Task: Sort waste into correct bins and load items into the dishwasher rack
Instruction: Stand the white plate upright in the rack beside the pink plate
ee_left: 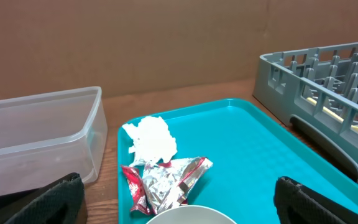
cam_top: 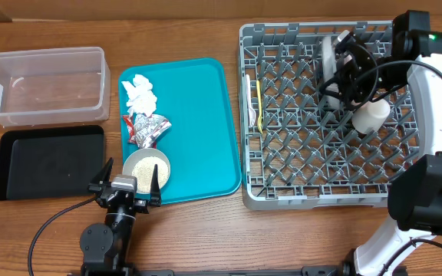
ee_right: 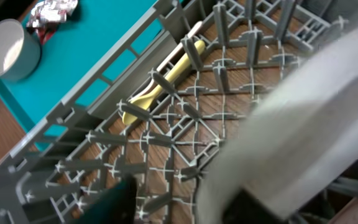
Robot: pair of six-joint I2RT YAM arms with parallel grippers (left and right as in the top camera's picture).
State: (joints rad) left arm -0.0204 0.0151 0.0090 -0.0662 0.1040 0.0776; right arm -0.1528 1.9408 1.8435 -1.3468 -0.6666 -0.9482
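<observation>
On the teal tray (cam_top: 198,100) lie a crumpled white napkin (cam_top: 140,93), a red-and-silver foil wrapper (cam_top: 146,127) and a small white bowl (cam_top: 146,167) holding whitish grains. My left gripper (cam_top: 125,186) stands wide open just in front of the bowl (ee_left: 188,216), with nothing between its fingers. In the grey rack (cam_top: 321,184) a pale plate (cam_top: 328,52) stands on edge among the pegs. My right gripper (cam_top: 342,63) is at it with its jaws apart. The plate's rim (ee_right: 303,112) lies against the right-hand finger. A white cup (cam_top: 371,116) lies on the pegs.
A clear tub (cam_top: 43,84) sits at the far left, with a black tray (cam_top: 48,161) in front of it. A thin yellow utensil (cam_top: 258,103) lies along the rack's left side. The right arm reaches over the rack's right edge.
</observation>
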